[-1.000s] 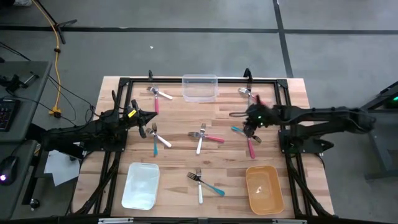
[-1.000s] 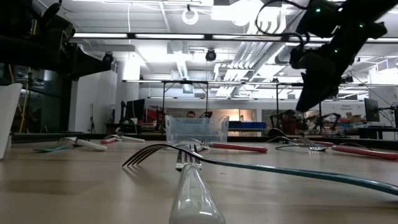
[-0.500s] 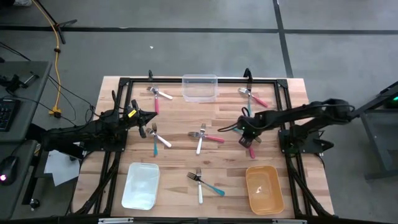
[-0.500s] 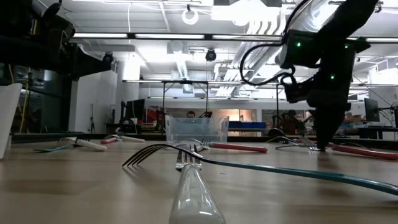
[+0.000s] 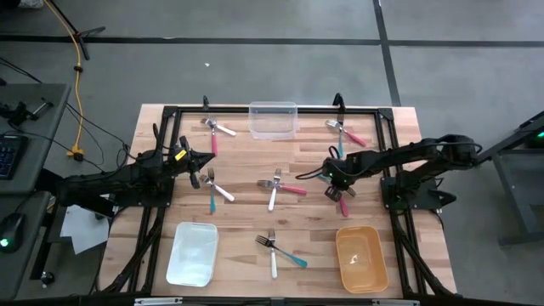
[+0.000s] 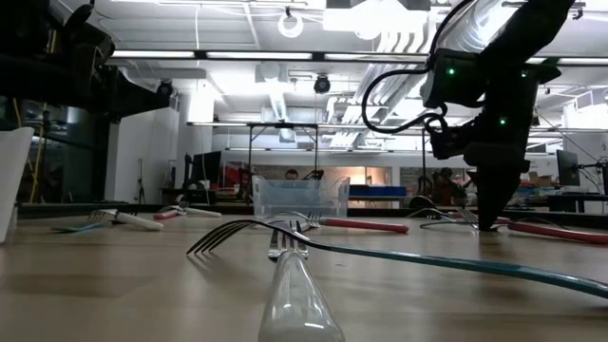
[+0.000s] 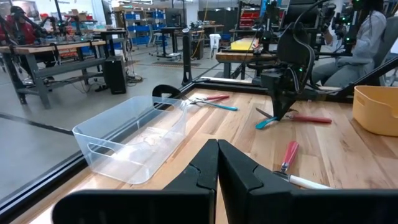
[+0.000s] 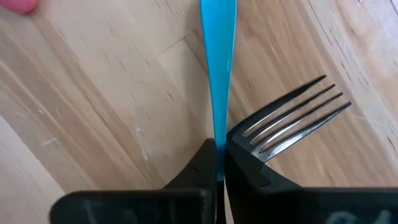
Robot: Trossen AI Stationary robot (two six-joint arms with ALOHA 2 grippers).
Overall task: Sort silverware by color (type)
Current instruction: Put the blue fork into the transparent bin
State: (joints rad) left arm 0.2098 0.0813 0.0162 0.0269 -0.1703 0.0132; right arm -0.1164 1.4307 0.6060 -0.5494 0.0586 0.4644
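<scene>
The wooden table (image 5: 306,221) carries three bins: a clear tub (image 5: 273,120) at the far edge, a white tray (image 5: 192,253) near the front left, and an orange bin (image 5: 358,257) near the front right. Forks lie scattered between them: a crossed pair at the far left (image 5: 214,130), a pair by the left arm (image 5: 216,189), a pink and white pair in the middle (image 5: 279,188), a teal and white pair at the front (image 5: 278,249), and a pink one at the far right (image 5: 347,133).

The right arm reaches in across the right side of the table, and the right gripper (image 5: 333,177) is down at the table surface, right on a teal-handled fork (image 8: 218,56). In the wrist view its fingers are pinched together around that teal handle, with another fork's silver tines (image 8: 292,118) lying just beside the grip. A pink-handled fork (image 5: 343,202) sits close by, toward the orange bin. Whether the teal fork is touching the wood or lifted is hard to say.

The left gripper (image 7: 217,171) waits above the table's left side, fingers pressed together, empty.
</scene>
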